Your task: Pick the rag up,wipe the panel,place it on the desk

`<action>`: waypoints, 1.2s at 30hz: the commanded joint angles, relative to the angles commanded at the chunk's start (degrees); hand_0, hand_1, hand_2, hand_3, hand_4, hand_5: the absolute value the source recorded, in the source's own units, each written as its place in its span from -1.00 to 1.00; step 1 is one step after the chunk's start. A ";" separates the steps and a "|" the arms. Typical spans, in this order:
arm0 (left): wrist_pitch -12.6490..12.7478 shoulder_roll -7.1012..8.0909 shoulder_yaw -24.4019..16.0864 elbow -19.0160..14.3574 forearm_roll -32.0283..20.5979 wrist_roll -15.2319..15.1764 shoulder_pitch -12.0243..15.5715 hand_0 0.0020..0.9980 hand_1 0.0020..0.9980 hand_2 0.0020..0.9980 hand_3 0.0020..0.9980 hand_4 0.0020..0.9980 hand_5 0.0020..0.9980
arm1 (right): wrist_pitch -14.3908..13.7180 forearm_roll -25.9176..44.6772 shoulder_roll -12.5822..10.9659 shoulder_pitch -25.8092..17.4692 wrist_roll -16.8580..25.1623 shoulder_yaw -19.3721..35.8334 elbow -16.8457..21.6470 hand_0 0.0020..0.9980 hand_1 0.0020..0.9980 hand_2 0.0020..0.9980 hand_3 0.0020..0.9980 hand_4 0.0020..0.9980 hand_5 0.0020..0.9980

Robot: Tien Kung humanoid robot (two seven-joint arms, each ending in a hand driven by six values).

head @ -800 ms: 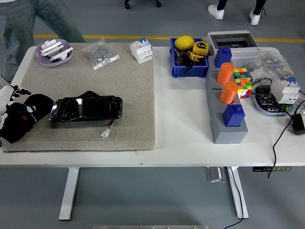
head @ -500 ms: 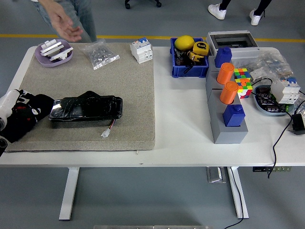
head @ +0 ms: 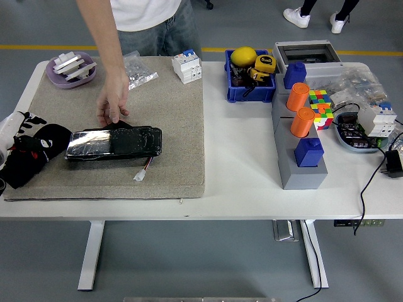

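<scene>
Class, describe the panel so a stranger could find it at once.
Start at the grey mat covering the table's left half. Near its middle lies the panel, long, black and glossy, a person's hand at its far edge. Unlike the matte rag beside it, it shines.

Left robot hand (head: 19,129) at left edge

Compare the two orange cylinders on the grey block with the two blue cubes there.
The orange cylinders are round and stand taller; the blue cubes are boxy and squat. The cylinders sit together mid-block; the cubes sit apart, one at each end. All four stand in one row on the grey block.
</scene>
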 joint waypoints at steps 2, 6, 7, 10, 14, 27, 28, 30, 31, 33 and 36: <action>-0.10 0.13 -0.14 -0.43 -0.25 -0.06 0.15 0.47 0.61 0.61 0.37 0.76 -0.58 | -0.04 0.22 -0.01 0.07 0.15 -0.17 -0.03 0.52 0.41 0.43 0.38 1.00 0.04; -0.38 0.17 -0.09 -0.47 -0.27 0.01 0.24 0.47 0.61 0.61 0.37 0.76 -0.57 | -0.12 0.46 0.05 0.14 0.27 -0.32 -0.07 0.52 0.41 0.43 0.37 1.00 0.06; -0.39 0.14 -0.08 -0.46 -0.43 0.01 0.27 0.47 0.61 0.61 0.37 0.76 -0.57 | -0.13 0.35 0.07 0.15 0.21 -0.23 -0.07 0.52 0.41 0.43 0.37 1.00 0.06; -0.29 -0.02 -0.15 -0.56 -0.88 -0.15 0.59 0.47 0.61 0.61 0.37 0.76 -0.57 | -0.11 -0.34 0.10 0.20 -0.04 0.02 -0.03 0.52 0.41 0.43 0.37 1.00 0.06; -0.17 -0.06 -0.61 -1.55 -0.63 -0.08 1.16 0.46 0.61 0.61 0.37 0.76 -0.56 | -0.12 -1.17 0.06 0.20 -0.41 0.45 -0.02 0.52 0.41 0.42 0.37 1.00 0.06; -0.54 0.54 -1.79 -4.01 -0.73 0.71 1.60 0.46 0.60 0.60 0.35 0.76 -0.52 | -0.05 -3.39 0.16 0.24 -0.96 0.99 -0.16 0.52 0.41 0.42 0.36 1.00 0.05; -0.60 0.56 -1.50 -3.78 -0.63 0.74 1.53 0.46 0.60 0.60 0.35 0.76 -0.52 | -0.05 -3.36 0.18 0.23 -0.94 0.97 -0.17 0.52 0.41 0.42 0.36 1.00 0.05; -0.73 0.51 -0.71 -2.78 -0.78 0.73 1.36 0.46 0.60 0.60 0.35 0.77 -0.50 | -0.06 -3.20 0.21 0.25 -0.86 0.87 -0.17 0.52 0.41 0.42 0.35 1.00 0.03; -0.73 0.41 -0.42 -2.26 -0.63 0.71 1.33 0.46 0.60 0.60 0.35 0.77 -0.50 | -0.08 -3.16 0.22 0.27 -0.83 0.83 -0.17 0.52 0.41 0.42 0.35 1.00 0.03; -0.73 0.19 -0.21 -1.62 -0.32 0.73 1.36 0.46 0.60 0.60 0.35 0.77 -0.50 | -0.11 -3.03 0.22 0.31 -0.76 0.73 -0.18 0.52 0.41 0.42 0.35 1.00 0.03; -0.60 -0.20 0.26 -0.65 -0.53 0.61 1.40 0.46 0.60 0.60 0.34 0.76 -0.50 | -0.16 -3.00 0.21 0.33 -0.76 0.71 -0.20 0.52 0.41 0.42 0.35 1.00 0.03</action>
